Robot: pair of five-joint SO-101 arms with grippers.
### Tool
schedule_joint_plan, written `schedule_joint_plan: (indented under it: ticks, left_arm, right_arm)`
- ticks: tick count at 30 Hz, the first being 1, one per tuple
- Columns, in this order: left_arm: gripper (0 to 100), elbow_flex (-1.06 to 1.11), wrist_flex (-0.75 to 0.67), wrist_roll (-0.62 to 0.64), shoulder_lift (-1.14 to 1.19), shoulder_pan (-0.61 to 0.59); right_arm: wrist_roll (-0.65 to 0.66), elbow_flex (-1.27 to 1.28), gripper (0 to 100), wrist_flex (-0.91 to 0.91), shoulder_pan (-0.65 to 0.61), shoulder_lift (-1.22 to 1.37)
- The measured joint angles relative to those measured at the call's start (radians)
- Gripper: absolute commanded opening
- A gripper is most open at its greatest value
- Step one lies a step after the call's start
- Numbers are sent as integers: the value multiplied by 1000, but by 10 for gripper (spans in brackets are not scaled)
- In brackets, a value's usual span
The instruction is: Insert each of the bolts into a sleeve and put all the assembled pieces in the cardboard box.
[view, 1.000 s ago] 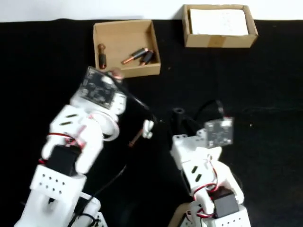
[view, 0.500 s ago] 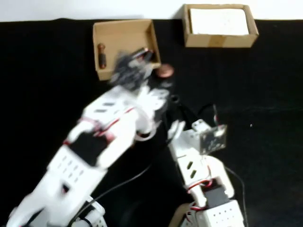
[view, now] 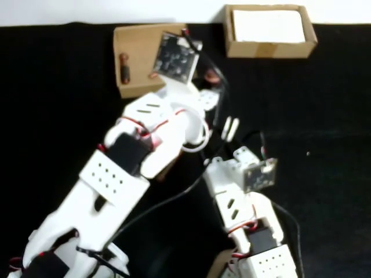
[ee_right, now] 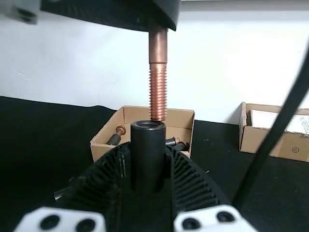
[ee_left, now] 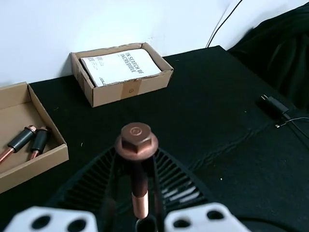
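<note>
Hovering bolt [ee_right: 157,82] over sleeve [ee_right: 147,154]; sheet [ee_left: 120,63] printed.

This looks like a small robotics lab or maker's test bench. A table [view: 336,116] draped in black cloth stands against a bare white wall [ee_left: 96,19]. The left arm [view: 116,179] and right arm [view: 243,214] are white plastic builds with an exposed circuit board [view: 174,58] and loose wiring. A cardboard box [view: 130,43] and a second box [view: 269,49] serve as bins, and a power adapter [ee_left: 273,103] lies on the cloth.

Left arm [view: 145,152] overlaps the cardboard box [view: 136,43]; 3 assembled pieces lie inside.
</note>
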Motion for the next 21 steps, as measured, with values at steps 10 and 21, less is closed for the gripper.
schedule_joint_plan:
  ticks: [10,21]
  left_arm:
    - [9,-40,89,2,0,-21]
    - [9,-87,164,2,3,-21]
  right_arm:
    - [2,0,6,0,-2,0]
    - [2,0,6,0,-2,0]
